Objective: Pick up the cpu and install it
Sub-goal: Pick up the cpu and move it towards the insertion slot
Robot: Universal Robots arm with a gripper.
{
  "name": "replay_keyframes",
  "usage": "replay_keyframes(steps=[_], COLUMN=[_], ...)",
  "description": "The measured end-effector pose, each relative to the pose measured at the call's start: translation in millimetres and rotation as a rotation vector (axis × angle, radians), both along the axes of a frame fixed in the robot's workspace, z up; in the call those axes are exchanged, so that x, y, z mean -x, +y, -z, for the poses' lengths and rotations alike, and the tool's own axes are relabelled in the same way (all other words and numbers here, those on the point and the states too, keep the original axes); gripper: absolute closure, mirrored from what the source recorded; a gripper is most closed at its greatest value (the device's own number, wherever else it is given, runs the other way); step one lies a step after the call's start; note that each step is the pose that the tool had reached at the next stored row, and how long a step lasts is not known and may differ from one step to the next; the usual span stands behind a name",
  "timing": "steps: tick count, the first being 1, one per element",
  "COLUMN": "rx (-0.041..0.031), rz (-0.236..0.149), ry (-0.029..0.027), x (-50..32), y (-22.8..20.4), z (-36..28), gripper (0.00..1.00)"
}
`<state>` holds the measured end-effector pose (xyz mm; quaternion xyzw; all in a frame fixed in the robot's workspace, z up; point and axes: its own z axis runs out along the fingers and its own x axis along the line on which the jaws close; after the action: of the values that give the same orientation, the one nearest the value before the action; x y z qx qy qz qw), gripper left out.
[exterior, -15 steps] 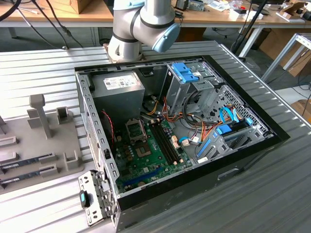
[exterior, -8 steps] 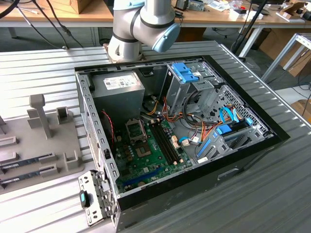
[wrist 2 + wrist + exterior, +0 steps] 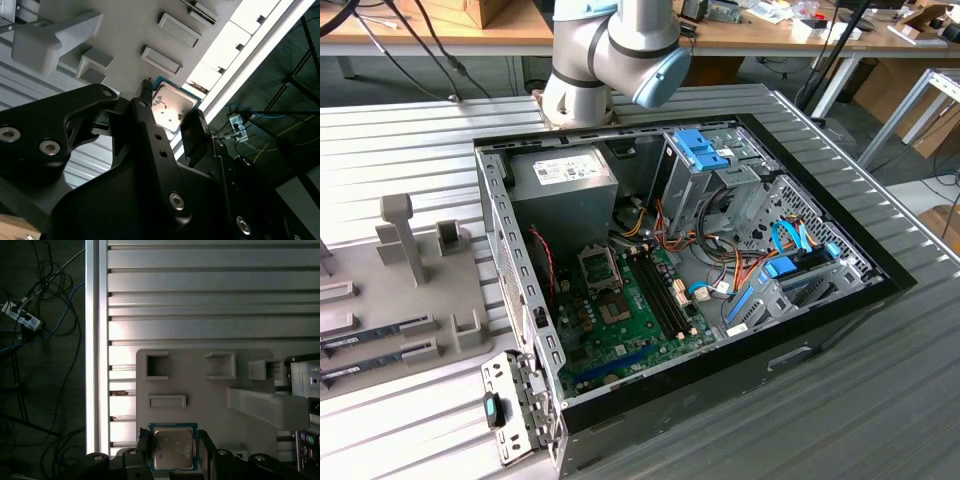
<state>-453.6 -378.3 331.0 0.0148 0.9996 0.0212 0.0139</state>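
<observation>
The cpu (image 3: pixel 173 446), a small square chip with a silver top and a thin green rim, sits between my two dark fingers over the grey holder tray (image 3: pixel 200 390). My gripper (image 3: pixel 173 452) is shut on it, with one finger (image 3: pixel 142 445) against each of two opposite edges. In the second wrist view the cpu (image 3: pixel 171 104) catches the light between the fingers (image 3: pixel 194 125) of the gripper (image 3: pixel 170 107), near the tray's edge. It hangs above the tray and does not rest on it. The open computer case (image 3: pixel 760 330) shows the motherboard's socket (image 3: pixel 597 268).
The arm's base (image 3: pixel 605 55) stands behind the case. At the exterior view's left, the grey tray (image 3: pixel 410 300) holds upright posts and memory sticks (image 3: pixel 375 335). The ribbed metal table (image 3: pixel 200 300) ends at a rail (image 3: pixel 91 340), beyond which cables lie on the floor.
</observation>
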Motion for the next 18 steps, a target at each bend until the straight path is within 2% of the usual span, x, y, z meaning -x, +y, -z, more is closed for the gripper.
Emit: replay_keyframes(steps=[2,4,7,8,18], rx=[0.0089,0.0248,0.0782,0.0823,0.0824], rz=[0.000,0.000,0.000,0.000,0.000], ry=[0.0000,0.0001,-0.0001,-0.0002,0.0000], x=[0.0,0.0,0.0,0.0,0.0], y=[0.0,0.0,0.0,-0.1,0.0], z=[-0.1,-0.1,-0.1,-0.1,-4.9], gripper=[0.53,0.53,0.53,0.53,0.53])
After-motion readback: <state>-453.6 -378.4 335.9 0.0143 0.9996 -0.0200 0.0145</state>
